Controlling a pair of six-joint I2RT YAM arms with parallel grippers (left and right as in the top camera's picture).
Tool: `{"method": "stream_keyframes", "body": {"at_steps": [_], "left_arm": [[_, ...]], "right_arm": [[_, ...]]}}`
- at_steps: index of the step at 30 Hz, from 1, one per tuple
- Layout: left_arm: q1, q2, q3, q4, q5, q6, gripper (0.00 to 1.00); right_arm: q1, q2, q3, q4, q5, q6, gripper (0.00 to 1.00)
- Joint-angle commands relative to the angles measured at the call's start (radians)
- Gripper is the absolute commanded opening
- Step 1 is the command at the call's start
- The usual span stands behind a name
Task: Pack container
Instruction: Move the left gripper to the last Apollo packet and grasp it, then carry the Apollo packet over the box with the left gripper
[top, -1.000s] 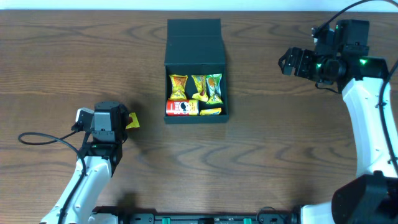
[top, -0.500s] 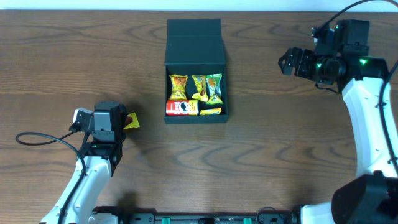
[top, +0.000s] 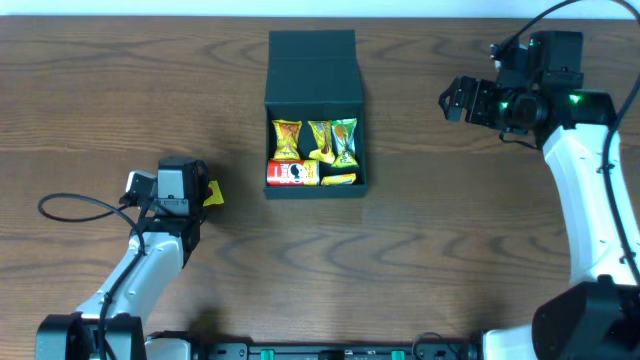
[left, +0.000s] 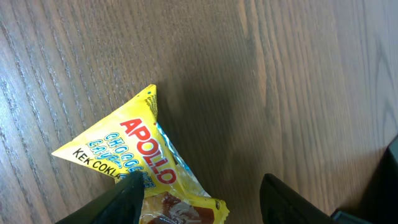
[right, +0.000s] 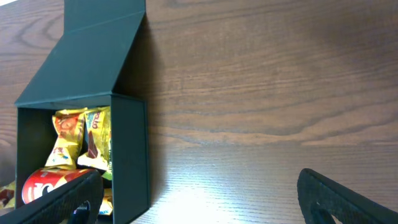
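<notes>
container: likely light, stiff cardboard, grip lid by free edge | Apollo cake packet: light, crinkly, probably slick, pinch mid-body | left claw spread over it | right claw spread, empty

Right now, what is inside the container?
The container holds five snack packets: an orange packet, yellow packet and green packet nearer the lid, a red packet and small yellow packet in front. Whatever lies beneath them is covered.

- Any text readable?
- On the yellow packet: "APOLLO" in red, blue "CHOCO…" partly cut off, black "KEK COKLA…" along the edge.
- And the red packet in the container?
- White lettering, too small to read.
</notes>
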Motion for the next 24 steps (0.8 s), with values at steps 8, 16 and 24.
{"method": "stream_keyframes", "body": {"at_steps": [8,16,24], "left_arm": [[0.005,0.008,0.027,-0.027,0.026,0.101,0.63],[0.005,0.008,0.027,-0.098,0.042,0.160,0.65],[0.005,0.008,0.027,-0.175,0.031,0.133,0.63]], "right_arm": [[0.021,-0.001,-0.001,0.010,-0.006,0.003,0.99],[0.026,-0.001,-0.001,0.026,-0.006,0.004,0.99],[0.026,-0.001,-0.001,0.033,-0.006,0.003,0.99]]}}
